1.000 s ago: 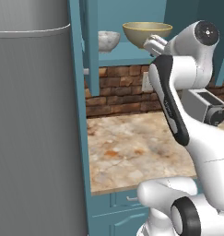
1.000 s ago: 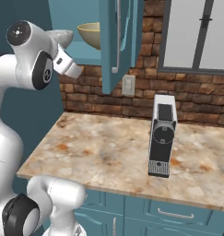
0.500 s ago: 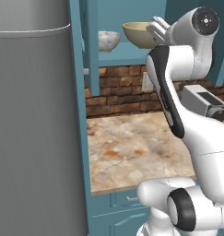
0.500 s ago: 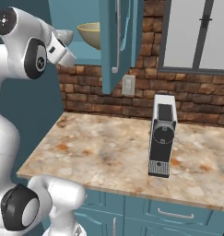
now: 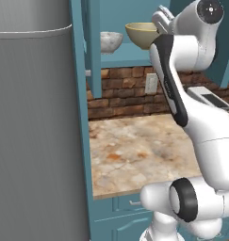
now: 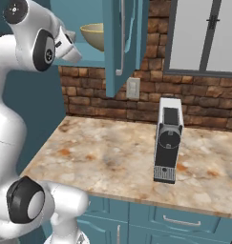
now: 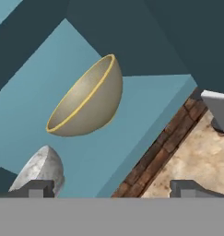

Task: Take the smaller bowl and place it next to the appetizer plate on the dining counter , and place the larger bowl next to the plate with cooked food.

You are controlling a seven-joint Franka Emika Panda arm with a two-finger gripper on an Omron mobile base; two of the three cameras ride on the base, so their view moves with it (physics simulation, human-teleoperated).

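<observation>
**Two bowls sitting on the cabinet shelf, pincer standing wide before them**

While the white arm is covering the right edge of the larger bowl (image 5: 140, 35) in the left base view, the open cabinet door (image 6: 121, 43) is cutting off part of that bowl in the right base view, and the smaller bowl (image 5: 110, 41) is being partly hidden by the pincer. In the hand view the smaller bowl (image 7: 39, 170) is running behind the left fingertip (image 7: 35, 189), so only its upper side is showing.

The larger bowl (image 7: 88, 99) is looking deep and tan-olive with a thin yellow rim. The smaller bowl is looking whitish-grey and marbled, clearly smaller. Both are resting on the teal shelf (image 7: 145, 106), the smaller just beside the larger and not touching it.

The pincer (image 7: 111, 188) is standing wide and holding nothing, pointing at the shelf with the larger bowl a little apart from its tips.

Below the shelf, a brick wall is running behind a marbled counter (image 6: 103, 152). A coffee machine (image 6: 167, 140) is standing on that counter, well apart from the larger bowl. A grey fridge (image 5: 36, 132) is rising beside the cabinet.
</observation>
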